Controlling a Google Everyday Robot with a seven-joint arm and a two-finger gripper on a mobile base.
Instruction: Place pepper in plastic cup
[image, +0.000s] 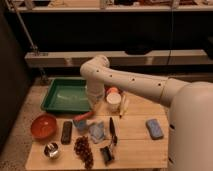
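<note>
Orange bowl (43, 126) sits at the table's left, the black block (66, 132) beside it. Next right, the light-blue plastic cup (81, 125) stands with the red-orange pepper (84, 116) lying behind it, directly under the gripper (93, 106); whether the fingers grip it I cannot tell. So I cannot say either whether the grasp is still to come.

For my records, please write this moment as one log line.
gripper: low over table, behind cup | pepper: behind plastic cup, grip unclear | placement: not confirmed
</note>
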